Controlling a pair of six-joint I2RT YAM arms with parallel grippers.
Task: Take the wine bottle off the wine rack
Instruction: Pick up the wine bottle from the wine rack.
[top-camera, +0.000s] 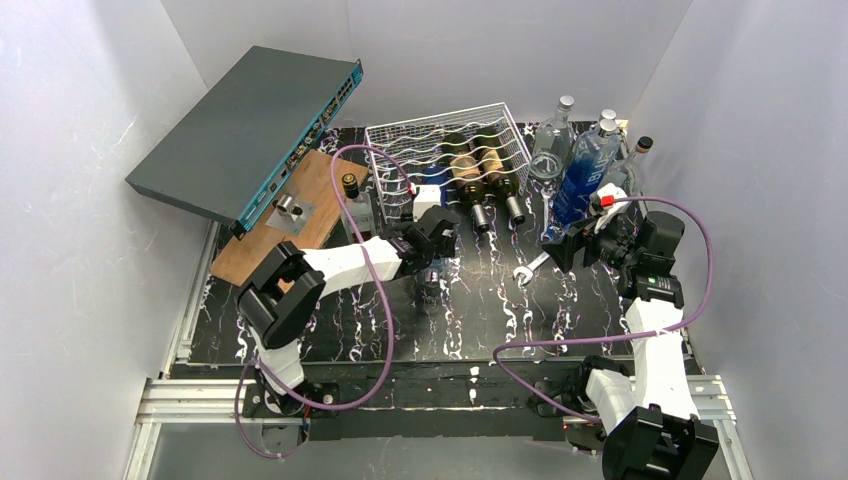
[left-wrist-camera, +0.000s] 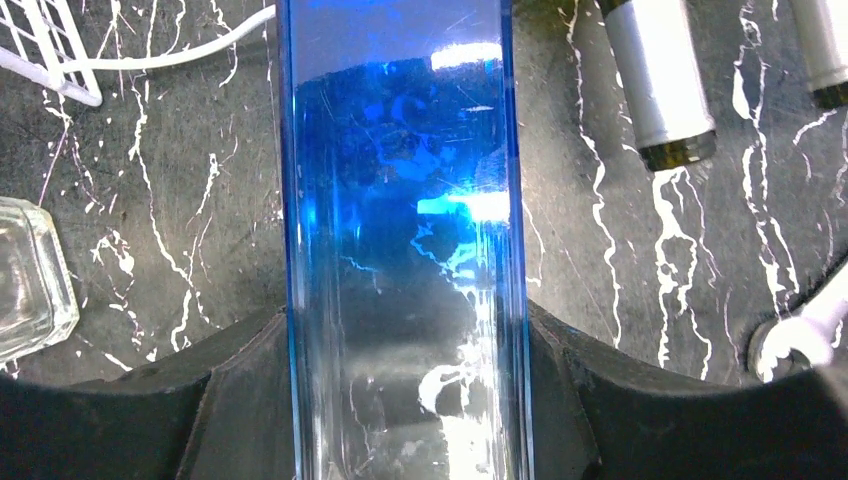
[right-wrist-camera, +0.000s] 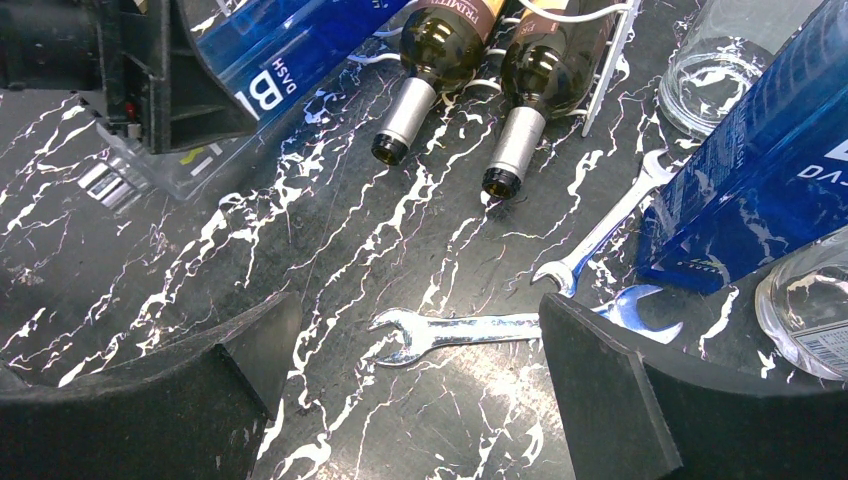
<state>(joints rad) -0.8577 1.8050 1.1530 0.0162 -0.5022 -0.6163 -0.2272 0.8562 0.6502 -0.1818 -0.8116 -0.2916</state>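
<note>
The white wire wine rack (top-camera: 440, 145) stands at the back middle of the table. Two dark wine bottles (top-camera: 470, 178) (top-camera: 500, 172) lie in it with their necks out over the front; they also show in the right wrist view (right-wrist-camera: 440, 50) (right-wrist-camera: 545, 70). My left gripper (top-camera: 432, 240) (left-wrist-camera: 405, 400) is shut on a blue glass bottle (left-wrist-camera: 400, 230) (right-wrist-camera: 270, 45) just in front of the rack. The bottle's far end is still inside the rack. My right gripper (top-camera: 560, 250) (right-wrist-camera: 420, 370) is open and empty above a wrench (right-wrist-camera: 460, 330).
A grey network switch (top-camera: 250, 125) leans at the back left over a wooden board (top-camera: 290, 225). A small bottle (top-camera: 352, 190) stands by the rack. Clear bottles (top-camera: 555, 140) and a tall blue bottle (top-camera: 585, 170) stand at the back right. A second wrench (right-wrist-camera: 600, 230) lies beside them.
</note>
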